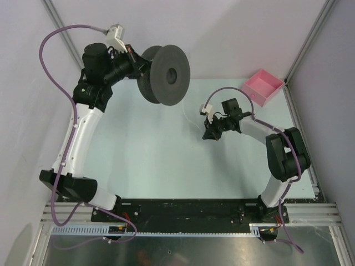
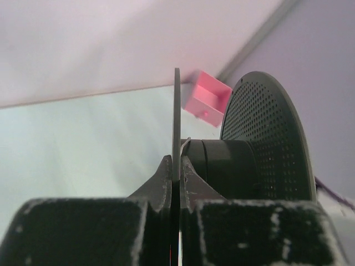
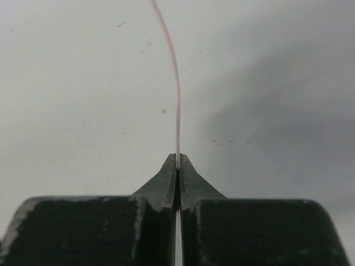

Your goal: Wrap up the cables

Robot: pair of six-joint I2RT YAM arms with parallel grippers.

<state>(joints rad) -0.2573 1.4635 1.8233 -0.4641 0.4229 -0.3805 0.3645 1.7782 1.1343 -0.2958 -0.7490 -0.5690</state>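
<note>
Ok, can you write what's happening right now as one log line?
left end effector: shut on spool | right end effector: shut on wire

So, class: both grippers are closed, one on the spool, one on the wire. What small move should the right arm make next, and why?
Probably carry the right gripper toward the dark grey spool and lay the thin whitish wire around its hub. That gripper is shut on the wire, the left gripper clamps the spool's flange, and wire runs unwound from the hub to the right gripper.

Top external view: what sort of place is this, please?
Probably a laboratory robot cell: two arms bolted to a metal rail, plain pale walls closing in the table, a pink box in its far corner.
</note>
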